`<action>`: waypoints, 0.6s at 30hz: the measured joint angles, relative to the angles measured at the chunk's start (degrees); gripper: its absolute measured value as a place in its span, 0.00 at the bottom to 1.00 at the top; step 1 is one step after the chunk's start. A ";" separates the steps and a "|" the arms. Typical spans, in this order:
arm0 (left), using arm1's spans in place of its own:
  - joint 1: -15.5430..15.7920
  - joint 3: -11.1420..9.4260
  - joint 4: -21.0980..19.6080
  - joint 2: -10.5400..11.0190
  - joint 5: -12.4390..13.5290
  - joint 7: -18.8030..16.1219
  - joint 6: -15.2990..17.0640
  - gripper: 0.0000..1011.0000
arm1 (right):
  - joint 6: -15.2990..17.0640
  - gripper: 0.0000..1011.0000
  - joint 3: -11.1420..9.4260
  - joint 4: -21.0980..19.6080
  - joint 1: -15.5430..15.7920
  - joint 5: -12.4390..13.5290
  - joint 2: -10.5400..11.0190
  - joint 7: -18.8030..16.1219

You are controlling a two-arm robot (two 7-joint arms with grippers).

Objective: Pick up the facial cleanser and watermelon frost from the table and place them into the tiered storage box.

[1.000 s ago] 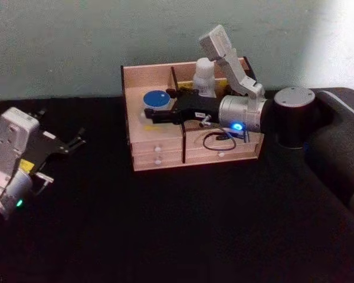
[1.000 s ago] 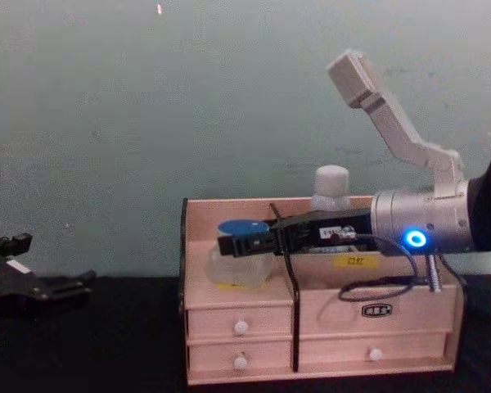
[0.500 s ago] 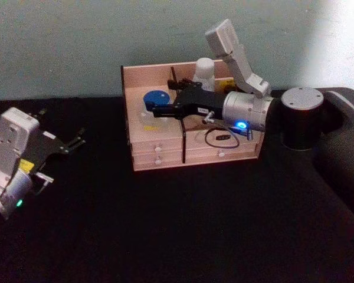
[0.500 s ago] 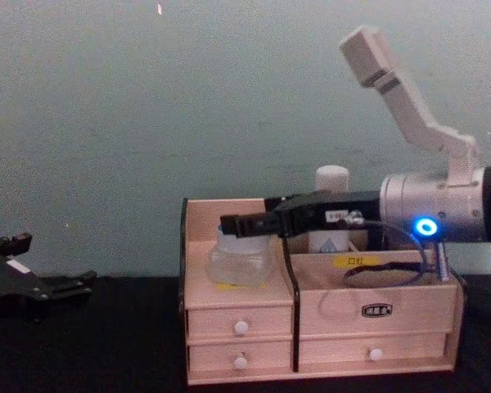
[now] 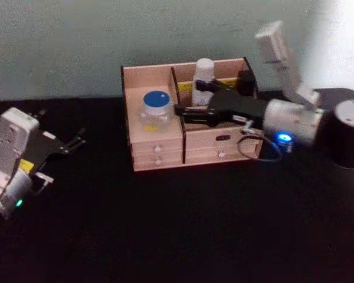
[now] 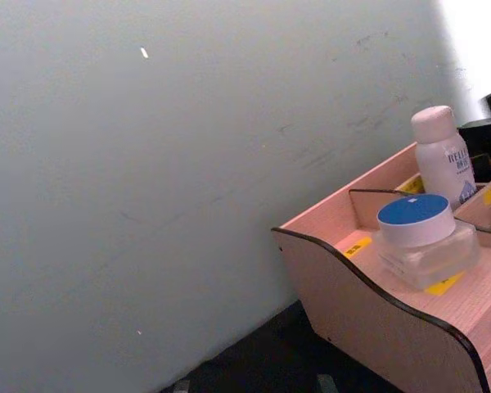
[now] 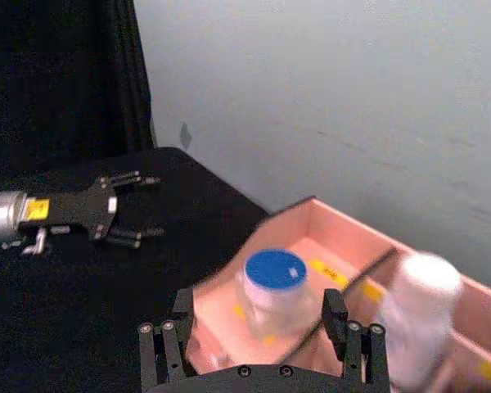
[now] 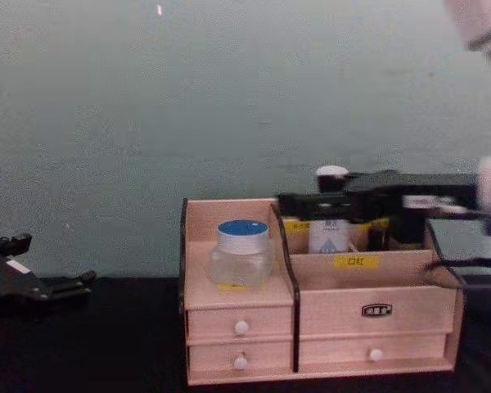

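Observation:
The tiered storage box (image 5: 159,154) stands at the table's back, also seen in the chest view (image 8: 327,311). A clear jar with a blue lid (image 5: 156,106) (image 8: 241,254) (image 6: 421,237) sits on its left tier. A white bottle (image 5: 204,72) (image 8: 331,233) (image 6: 443,155) stands upright in the rear right compartment. I cannot tell which one is the facial cleanser and which the watermelon frost. My right gripper (image 5: 187,98) (image 7: 262,327) hovers open above the divider, just right of the jar and apart from it. My left gripper (image 5: 79,140) rests open at the far left.
The table (image 5: 177,224) is covered in black cloth, with a pale green wall close behind the box. My right arm's forearm (image 5: 289,124) stretches over the box's right side. The box's small white-knobbed drawers (image 8: 240,327) are closed.
My right gripper has let go of the blue-lidded jar and drawn back to the right. The jar stays on the left tier. The left arm has not moved.

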State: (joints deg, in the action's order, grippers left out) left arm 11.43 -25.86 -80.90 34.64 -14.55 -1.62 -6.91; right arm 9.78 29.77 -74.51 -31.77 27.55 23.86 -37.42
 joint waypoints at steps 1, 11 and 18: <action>0.00 0.00 0.00 0.00 0.00 0.00 0.00 0.99 | 0.40 0.99 -0.67 -1.89 1.36 0.82 1.66 -0.02; 0.00 0.00 0.00 0.00 0.00 0.00 0.00 0.99 | 3.58 0.99 -4.63 -9.54 9.03 4.88 10.57 2.33; 0.00 0.00 0.00 0.00 0.00 0.00 0.00 0.99 | 2.71 0.99 -11.39 -13.32 16.75 6.20 12.92 14.81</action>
State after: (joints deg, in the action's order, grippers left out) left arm 11.43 -25.86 -80.90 34.65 -14.55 -1.62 -6.91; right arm 12.49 18.38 -87.83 -15.02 33.75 36.78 -22.60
